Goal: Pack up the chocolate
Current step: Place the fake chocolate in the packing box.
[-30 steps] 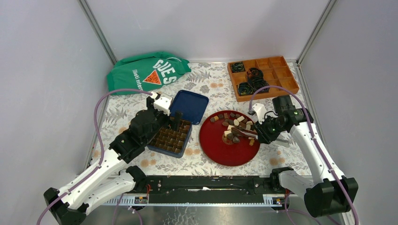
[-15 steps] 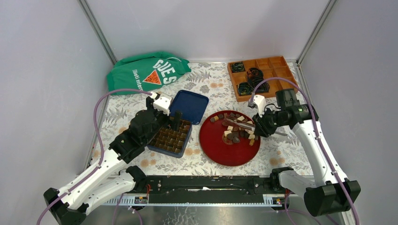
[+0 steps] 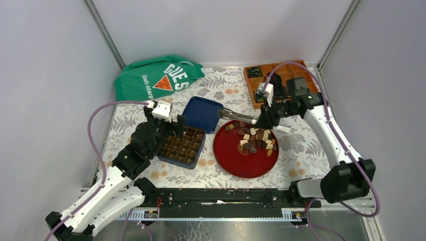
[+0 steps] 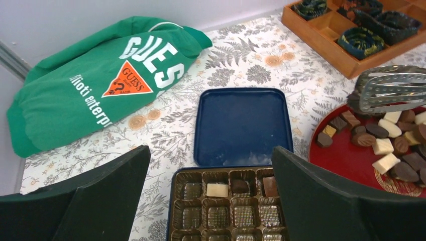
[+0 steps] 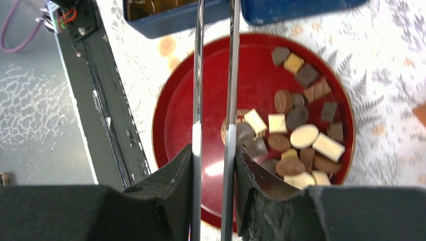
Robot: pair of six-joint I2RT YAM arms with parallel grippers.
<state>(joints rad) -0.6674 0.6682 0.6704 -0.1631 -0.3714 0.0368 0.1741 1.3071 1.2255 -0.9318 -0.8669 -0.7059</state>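
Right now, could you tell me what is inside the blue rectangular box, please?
A brown compartment tray holding three chocolates: white, dark, brown. The open left gripper covers some side cells.

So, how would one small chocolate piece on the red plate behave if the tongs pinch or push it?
Probably stiff and light: the chocolate pieces are small solid blocks. The rounded ones may slip from the smooth metal tongs, the blocky ones less. Pushed, a piece would likely slide on the glossy red plate and knock its neighbours.
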